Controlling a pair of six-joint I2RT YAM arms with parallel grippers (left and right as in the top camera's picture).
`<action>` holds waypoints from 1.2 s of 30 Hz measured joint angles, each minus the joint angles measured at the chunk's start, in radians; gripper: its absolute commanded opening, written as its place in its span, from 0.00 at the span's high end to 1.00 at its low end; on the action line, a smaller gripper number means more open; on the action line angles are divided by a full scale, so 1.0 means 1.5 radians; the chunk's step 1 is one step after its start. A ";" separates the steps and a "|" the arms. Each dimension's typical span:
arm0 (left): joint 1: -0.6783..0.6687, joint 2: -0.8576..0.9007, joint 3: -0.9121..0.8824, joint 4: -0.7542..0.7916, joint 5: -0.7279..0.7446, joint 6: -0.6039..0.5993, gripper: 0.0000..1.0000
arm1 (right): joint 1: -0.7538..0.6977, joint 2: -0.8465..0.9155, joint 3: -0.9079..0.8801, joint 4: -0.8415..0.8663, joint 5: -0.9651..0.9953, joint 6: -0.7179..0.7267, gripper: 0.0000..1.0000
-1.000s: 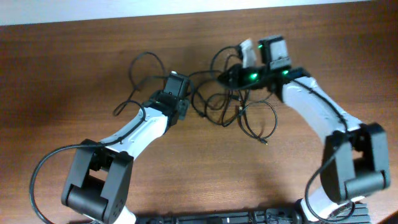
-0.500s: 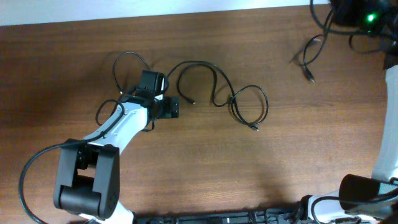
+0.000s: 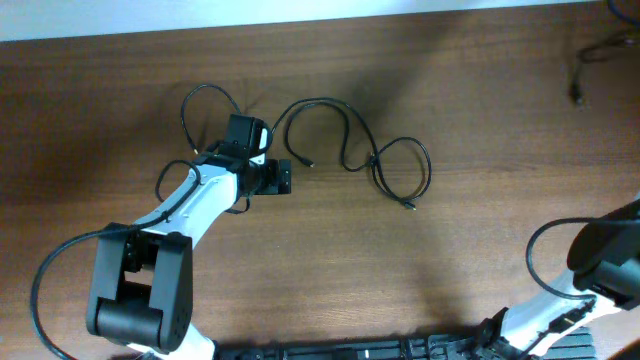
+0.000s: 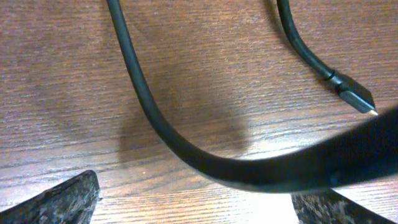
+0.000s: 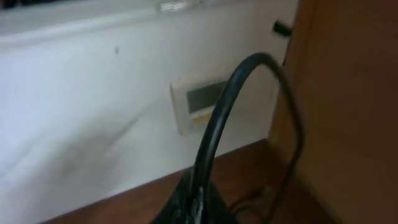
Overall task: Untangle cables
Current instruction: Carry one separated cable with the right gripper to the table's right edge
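Observation:
One black cable (image 3: 350, 140) lies in loose curves on the wooden table, with one plug (image 3: 409, 206) at its right end and another plug (image 3: 310, 163) near my left gripper (image 3: 284, 177). The left gripper is open and holds nothing. In the left wrist view the same cable (image 4: 146, 106) arcs just ahead of the two fingertips (image 4: 65, 199), and its plug (image 4: 356, 98) rests on the wood. My right gripper (image 5: 200, 208) is shut on a second cable (image 5: 214, 130), raised near the wall. A bit of that hanging cable (image 3: 590, 50) shows at the overhead's top right.
A black wire (image 3: 195, 100) loops off the left arm near its wrist. The right arm's base (image 3: 600, 270) stands at the lower right. A white wall unit (image 5: 196, 102) and a brown panel (image 5: 348, 93) lie beyond the right gripper.
The left gripper has opened and let go of its cable. The right arm has swung up and out to the far right, pulling one cable away from the other one.

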 measured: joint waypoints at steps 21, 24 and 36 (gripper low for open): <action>0.000 0.000 0.000 0.000 0.001 0.000 0.01 | 0.025 0.120 0.060 -0.480 -0.082 0.159 0.01; 0.000 0.000 0.000 0.000 0.000 0.000 0.01 | 0.025 0.099 0.072 -0.586 -0.019 0.229 0.01; 0.000 0.000 0.000 0.001 0.001 0.000 0.01 | 0.030 0.138 0.073 -0.109 0.024 0.375 0.01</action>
